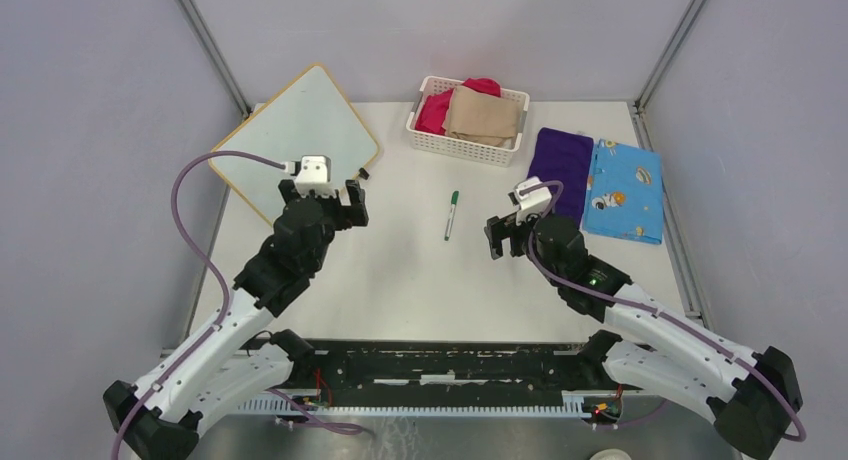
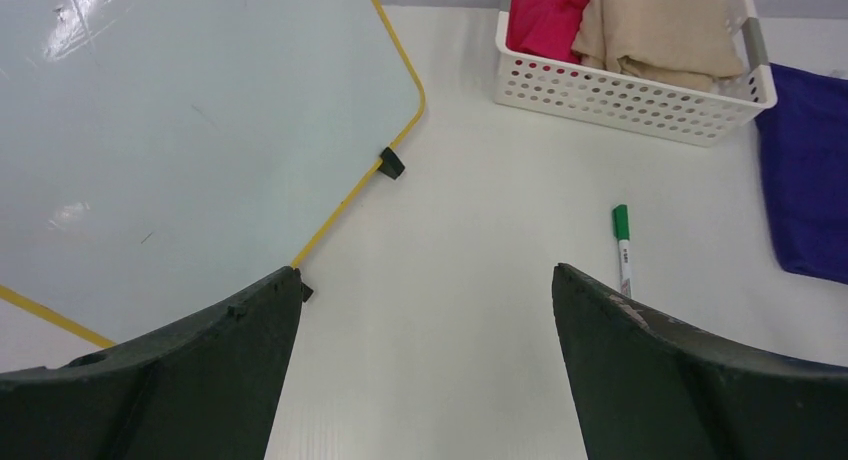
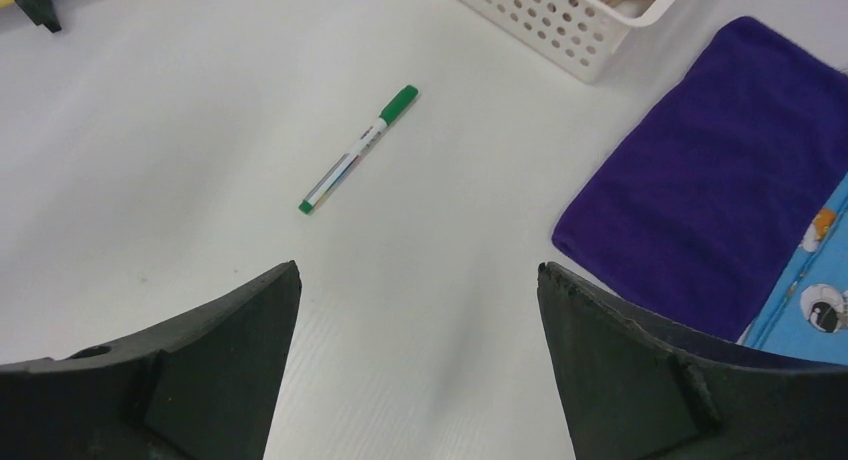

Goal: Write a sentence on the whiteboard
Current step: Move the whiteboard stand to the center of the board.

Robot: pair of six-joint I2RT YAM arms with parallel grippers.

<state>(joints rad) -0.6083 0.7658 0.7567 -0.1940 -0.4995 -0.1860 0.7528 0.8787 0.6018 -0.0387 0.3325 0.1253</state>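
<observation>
Both hands hung released and empty: the left hand well to the left of the green marker, the right hand just to its right. The whiteboard lay further left of the marker and beyond it, its face bare of writing. Picking up the marker looked like the step in hand. I'd have had the nearer right hand come down across the middle of the barrel, leaving the green cap clear for the other hand to pull.
</observation>
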